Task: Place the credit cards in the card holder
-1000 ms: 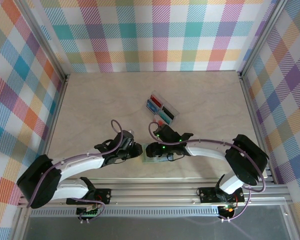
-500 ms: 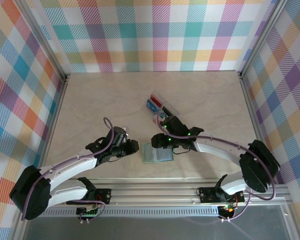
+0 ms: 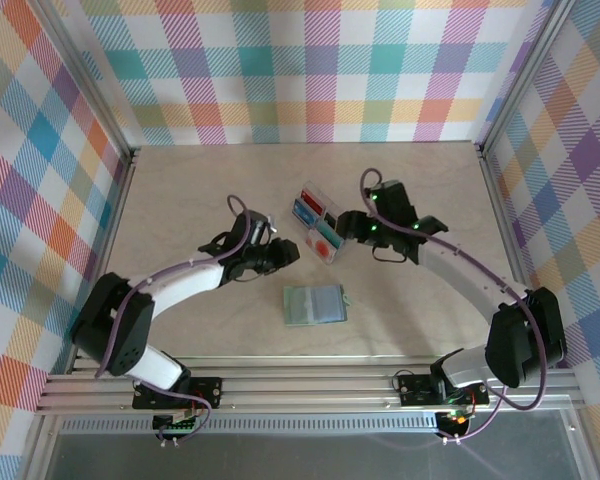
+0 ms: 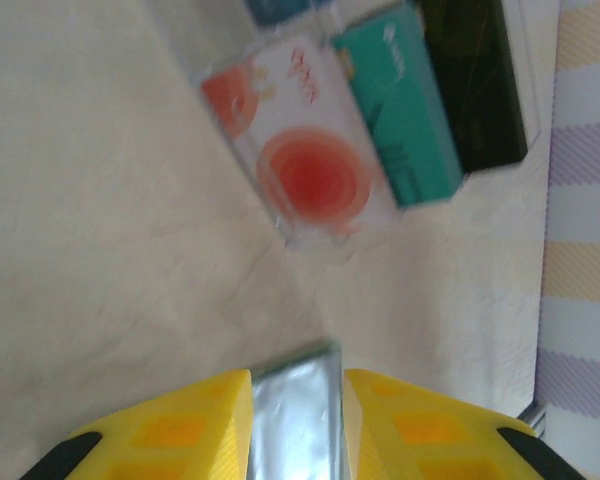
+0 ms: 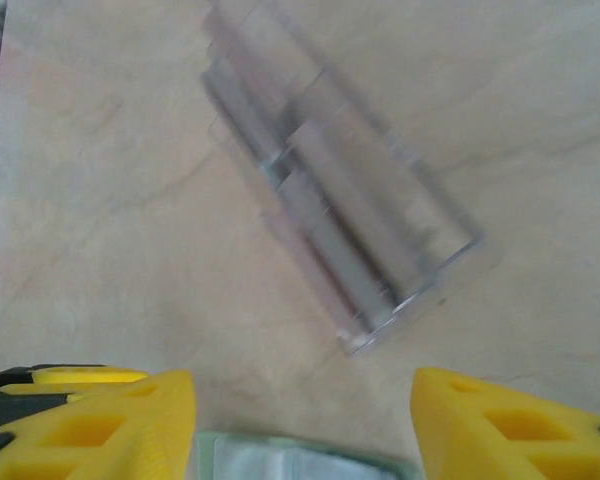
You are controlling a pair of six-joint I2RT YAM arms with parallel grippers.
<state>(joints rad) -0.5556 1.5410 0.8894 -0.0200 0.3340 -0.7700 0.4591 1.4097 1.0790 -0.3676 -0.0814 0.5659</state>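
Both moved off the card holder (image 3: 315, 305): right jaws released; left jaws do not hold it.

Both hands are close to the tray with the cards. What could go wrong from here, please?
1. The left hand and the right hand flank the clear tray from opposite sides; they might bump each other or shove it away.
2. The red-circle card stands tilted in the tray, so a hand may slip over its thin edge.
3. The card holder lies unheld on the table; pushing a card in could slide it.
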